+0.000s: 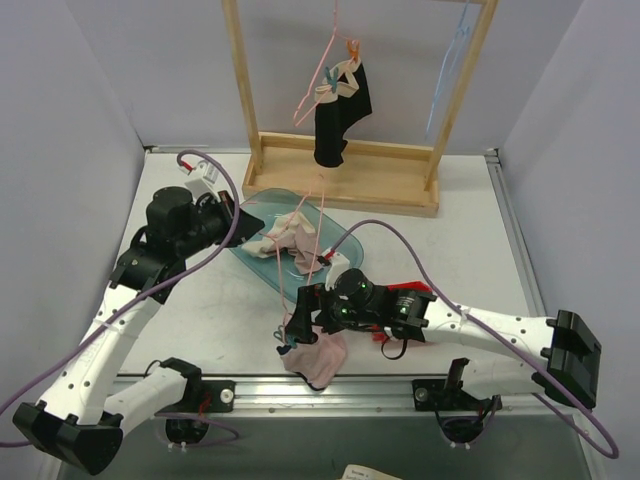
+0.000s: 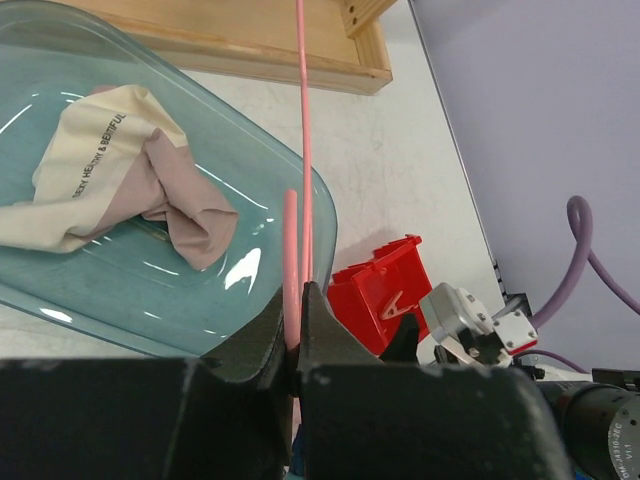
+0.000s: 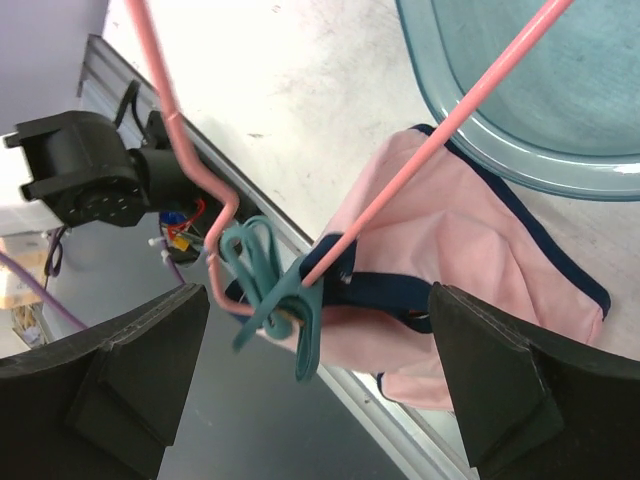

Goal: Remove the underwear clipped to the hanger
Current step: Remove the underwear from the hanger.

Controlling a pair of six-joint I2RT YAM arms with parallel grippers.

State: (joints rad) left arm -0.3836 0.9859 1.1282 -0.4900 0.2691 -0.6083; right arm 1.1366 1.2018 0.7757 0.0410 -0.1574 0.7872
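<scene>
Your left gripper [image 2: 296,300] is clenched on a thin rod of the pink hanger [image 2: 303,150]. The rod is pinched right between the fingertips and runs straight away from them, over the rim of the teal tray [image 2: 60,60]. In that tray, ahead of the left fingers and off to their left side, a pair of pale briefs [image 2: 110,170] lies crumpled and free of any clip.

Your right gripper [image 3: 318,295] is spread wide and grips nothing. Its two fingers [image 3: 130,370] stand well apart on either side of a teal clothespin [image 3: 285,300]. The clothespin sits about midway between the fingertips, touching neither. It bites onto the hanger where two pink rods meet, and also onto the dark-trimmed edge of the pink briefs [image 3: 470,250]. Those briefs are clipped on, and they spread out under and towards the right-hand finger. They lie on the table [image 1: 470,250] just short of the tray's rim, at the near edge.

From above, well beyond both sets of fingers, the black briefs [image 1: 340,110] hang clipped to a second hanger [image 1: 335,50]. That hanger hangs from the wooden rack [image 1: 350,185] at the far side of the table.
</scene>
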